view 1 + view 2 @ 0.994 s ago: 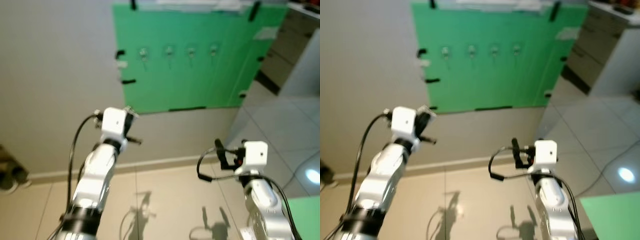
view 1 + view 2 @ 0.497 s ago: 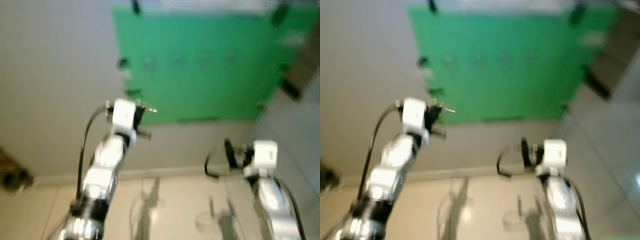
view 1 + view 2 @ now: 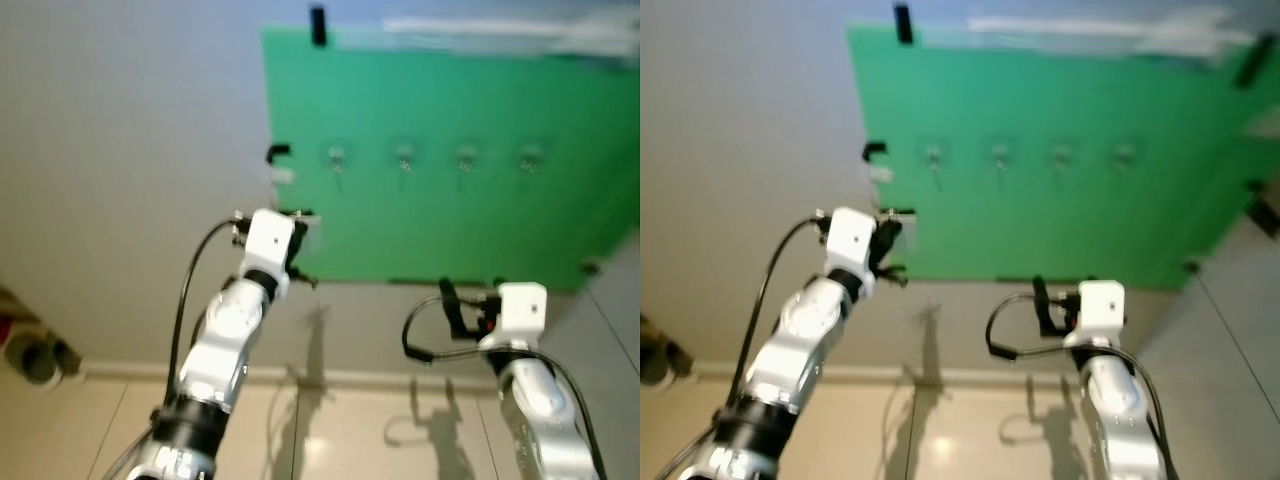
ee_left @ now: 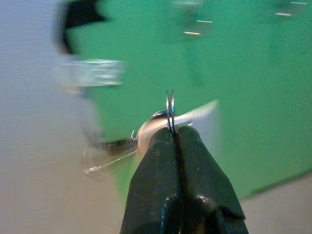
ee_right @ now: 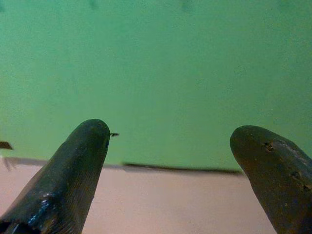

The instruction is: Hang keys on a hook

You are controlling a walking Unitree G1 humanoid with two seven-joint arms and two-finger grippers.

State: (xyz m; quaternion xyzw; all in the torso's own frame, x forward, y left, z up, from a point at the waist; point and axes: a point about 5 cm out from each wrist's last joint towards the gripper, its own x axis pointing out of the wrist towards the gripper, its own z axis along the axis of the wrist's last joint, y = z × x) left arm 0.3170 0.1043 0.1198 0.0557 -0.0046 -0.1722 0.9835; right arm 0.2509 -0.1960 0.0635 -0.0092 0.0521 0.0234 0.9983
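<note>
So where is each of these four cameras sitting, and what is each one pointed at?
Left eye, on the head: green board with hooks; both silver arms show.
Right eye, on the head: same scene.
Left wrist: left gripper pinching the key ring, facing the board.
Right wrist: right gripper open before the board.
All four views share the board.

Two silver, rounded metal arms are seen, each capped by a white, box-shaped wrist camera housing. A black cable is looped off each housing toward 9 o'clock. The left arm (image 3: 225, 335) is banded in black near its base. The tapered black fingers (image 5: 73, 180) appear slightly scuffed, though blur limits certainty.
</note>
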